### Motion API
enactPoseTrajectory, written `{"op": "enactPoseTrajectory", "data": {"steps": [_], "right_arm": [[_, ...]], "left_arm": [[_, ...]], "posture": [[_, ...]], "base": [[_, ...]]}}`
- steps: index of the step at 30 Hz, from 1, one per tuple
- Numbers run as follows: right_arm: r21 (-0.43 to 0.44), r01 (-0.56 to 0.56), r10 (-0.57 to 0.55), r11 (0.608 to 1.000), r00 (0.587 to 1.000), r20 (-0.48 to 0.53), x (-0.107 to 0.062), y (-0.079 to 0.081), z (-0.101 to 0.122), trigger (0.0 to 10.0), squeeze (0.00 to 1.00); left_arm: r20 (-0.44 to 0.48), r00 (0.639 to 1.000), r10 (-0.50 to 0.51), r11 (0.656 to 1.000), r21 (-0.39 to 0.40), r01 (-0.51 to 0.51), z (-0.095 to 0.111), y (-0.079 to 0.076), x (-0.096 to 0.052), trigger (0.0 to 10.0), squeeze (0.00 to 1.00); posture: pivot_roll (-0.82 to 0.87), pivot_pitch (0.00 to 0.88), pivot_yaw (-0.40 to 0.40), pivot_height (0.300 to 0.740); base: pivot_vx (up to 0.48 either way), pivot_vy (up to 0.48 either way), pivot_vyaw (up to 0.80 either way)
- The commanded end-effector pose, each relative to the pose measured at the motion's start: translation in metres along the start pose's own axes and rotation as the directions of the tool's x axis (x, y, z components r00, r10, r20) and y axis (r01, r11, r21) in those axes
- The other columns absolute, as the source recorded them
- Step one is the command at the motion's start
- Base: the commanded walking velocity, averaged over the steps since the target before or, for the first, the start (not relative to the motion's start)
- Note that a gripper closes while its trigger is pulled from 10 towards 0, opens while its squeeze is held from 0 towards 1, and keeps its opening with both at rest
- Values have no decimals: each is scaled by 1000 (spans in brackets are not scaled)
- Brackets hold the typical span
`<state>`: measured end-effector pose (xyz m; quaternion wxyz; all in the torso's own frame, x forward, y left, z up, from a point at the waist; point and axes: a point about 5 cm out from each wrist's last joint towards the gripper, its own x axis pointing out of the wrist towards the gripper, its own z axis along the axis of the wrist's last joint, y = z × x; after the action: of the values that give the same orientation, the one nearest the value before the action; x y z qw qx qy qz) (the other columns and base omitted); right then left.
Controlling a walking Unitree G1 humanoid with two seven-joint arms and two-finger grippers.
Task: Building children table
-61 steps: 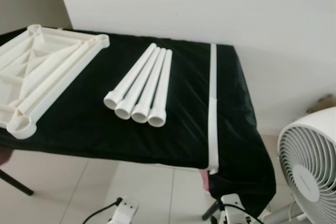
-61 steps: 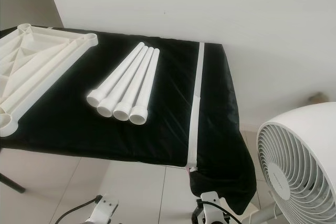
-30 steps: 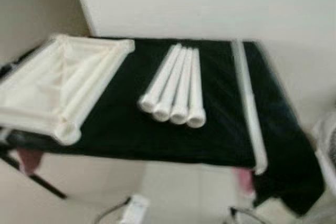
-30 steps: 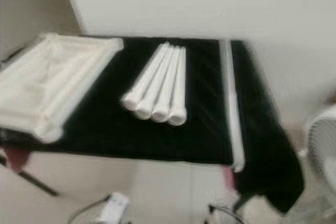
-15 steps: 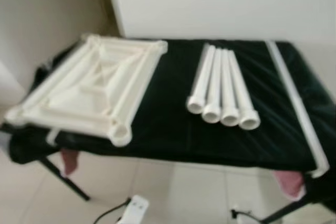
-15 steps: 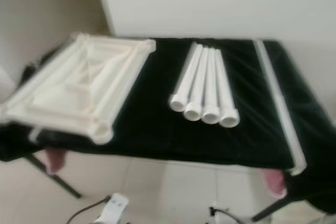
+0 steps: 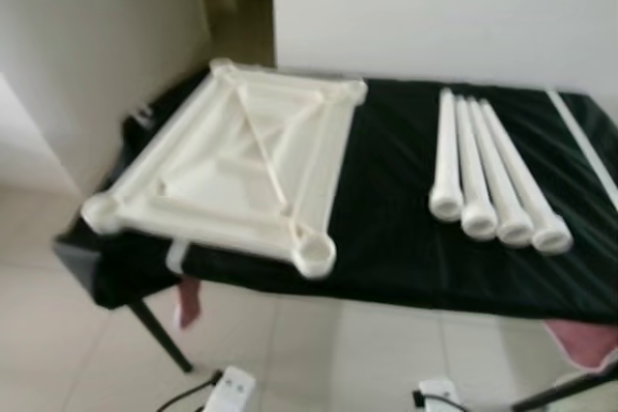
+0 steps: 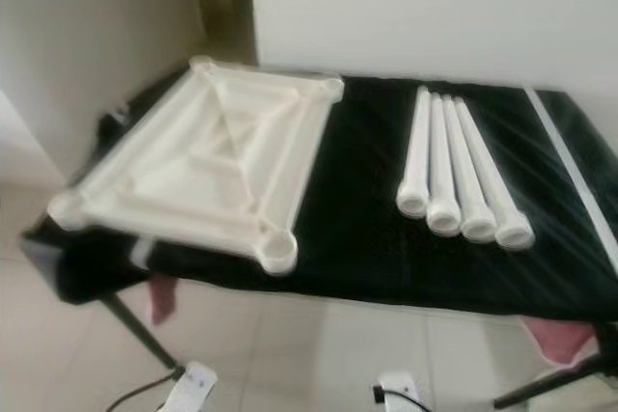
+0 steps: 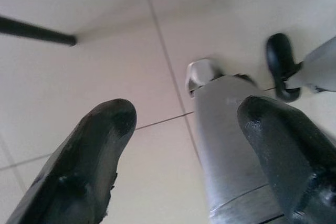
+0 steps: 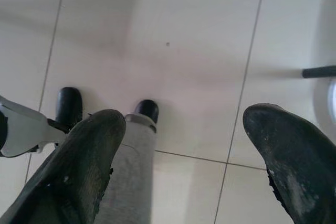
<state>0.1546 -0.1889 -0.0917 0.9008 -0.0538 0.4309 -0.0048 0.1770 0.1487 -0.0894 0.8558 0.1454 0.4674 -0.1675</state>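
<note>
Four white plastic legs point(image 7: 488, 173) lie side by side on the black-draped table point(image 7: 386, 238), smooth round tubes that flare into open collars at the near ends. They fan out slightly towards their near ends and sit on the robot's right half of the cloth. To their left, well apart, rests the white tabletop point(image 7: 232, 166), turned underside up: a rectangular moulded frame with raised ribs crossing diagonally and a round socket at each corner. Its near left corner reaches the table's edge. The cloth looks slick and faintly glossy; a white strip point(image 7: 584, 142) runs along it near the right edge, and a pink rag point(image 7: 188, 301) hangs below the front edge.

The left pincer point(image 9: 184, 145) hangs low over pale floor tiles, its two matte black fingers point(image 9: 84, 166) spread wide with nothing between them; a silver-grey leg of the robot shows beyond. The right pincer point(image 10: 184, 161) likewise points at the tiled floor, fingers point(image 10: 79, 166) spread apart and empty. Both pincers are down beside the robot, well below and apart from the legs and tabletop on the table.
</note>
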Motion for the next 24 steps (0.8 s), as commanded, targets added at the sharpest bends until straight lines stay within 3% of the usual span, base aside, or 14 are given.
{"op": "enactPoseTrajectory", "data": {"steps": [1, 7, 16, 19, 20, 21, 22, 23, 24], "right_arm": [[7, 11, -11, 1000, 1000, -10, -1, -3, -4, 10000, 0], [-2, 16, -16, 1000, 1000, 23, -2, -8, 0, 10000, 0], [20, -28, 25, 999, 992, 123, -1, -17, 14, 10000, 0], [10, -98, 94, 995, 976, 195, -2, -16, 24, 10000, 0], [10, -98, 94, 995, 976, 195, -2, -16, 24, 10000, 0], [-14, -138, 137, 990, 961, 240, -3, -16, 30, 10000, 0], [-14, -138, 137, 990, 961, 240, -3, -16, 30, 10000, 0], [-47, -176, 182, 983, 943, 279, -5, -15, 35, 10000, 0], [-47, -176, 182, 983, 943, 279, -5, -15, 35, 10000, 0]], "left_arm": [[12, 999, -53, 998, -31, 53, -3, -4, -1, 10000, 0], [57, 997, -47, 996, -66, 51, 4, 3, -1, 10000, 0], [164, 982, -94, 995, -19, 98, 27, 19, -3, 10000, 0], [284, 940, -186, 982, 47, 181, 45, 24, -7, 10000, 0], [284, 940, -186, 982, 47, 181, 45, 24, -7, 10000, 0], [349, 907, -234, 972, 83, 219, 53, 26, -11, 10000, 0], [349, 907, -234, 972, 83, 219, 53, 26, -11, 10000, 0], [408, 867, -288, 958, 125, 259, 59, 27, -16, 10000, 0], [408, 867, -288, 958, 125, 259, 59, 27, -16, 10000, 0]], "posture": [[123, 0, -27, 740], [126, 0, -28, 740], [127, 0, -21, 740], [122, 0, -18, 740], [122, 0, -18, 740], [123, 0, -17, 740], [123, 0, -17, 740], [125, 0, -17, 740], [125, 0, -17, 740]], "base": [[0, 0, 0], [0, 0, 0], [0, 0, 0], [0, 0, 0], [0, 0, 0], [0, 0, 0], [0, 0, 0], [0, 0, 0], [0, 0, 0]]}}
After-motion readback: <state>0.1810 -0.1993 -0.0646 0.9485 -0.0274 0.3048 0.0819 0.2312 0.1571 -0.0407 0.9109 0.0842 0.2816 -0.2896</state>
